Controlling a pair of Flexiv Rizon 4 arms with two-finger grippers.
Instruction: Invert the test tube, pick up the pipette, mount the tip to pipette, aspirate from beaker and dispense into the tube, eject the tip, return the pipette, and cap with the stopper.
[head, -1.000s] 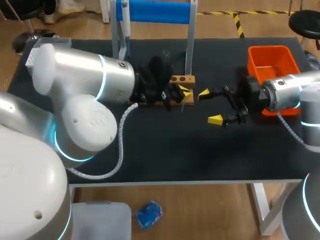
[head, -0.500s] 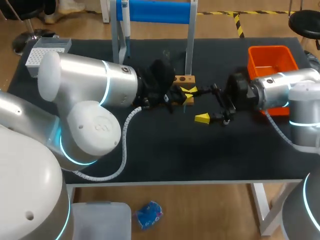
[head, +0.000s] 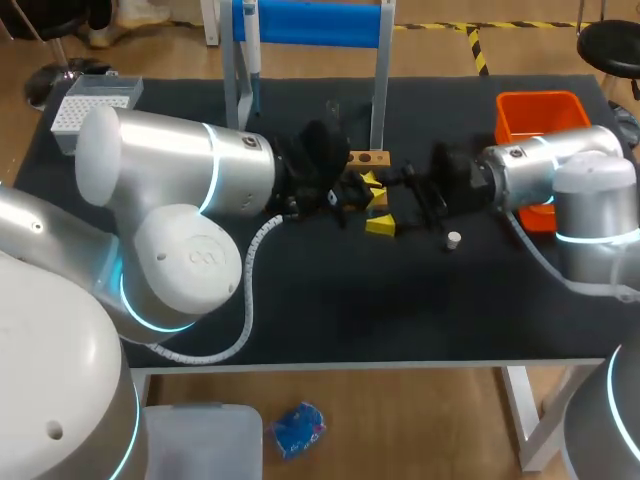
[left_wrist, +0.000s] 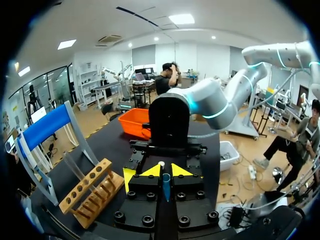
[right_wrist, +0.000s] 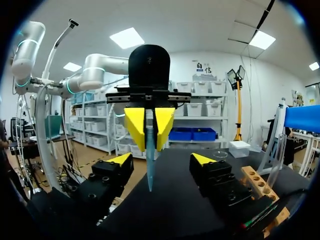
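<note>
**Pipette tip held up for the handover**

Found the pipette tip (right_wrist: 149, 165) pinched between the two closed-in fingers of the left gripper (right_wrist: 148, 127), held above the table (head: 300, 310) and just in front of the wooden rack (head: 367, 157). Saw the right gripper (right_wrist: 161, 161) facing it, fingers spread wide, one out to each side of the tip's lower part. Appeared to be touching nothing.

Judged the step in hand as the handover of the tip to the right gripper. Needed, for a clean one:
- To bring the spread fingers level with the bare stretch below the left fingertips, centred for a touch from both sides at once.
- To close gently, guarding against a slip or a tilt from a one-sided push on so thin and slick a thing.
- To release the left grip only after a firm hold from both sides with the right.
- To move well clear of the rack close by.

Read the long axis as upright, crosswise to the fingers of both grippers. Saw the narrow, tapering end pointing down toward the table. Lost the upper end among the left fingers in the right wrist view, with only a pale end showing by them in the left wrist view.
</note>
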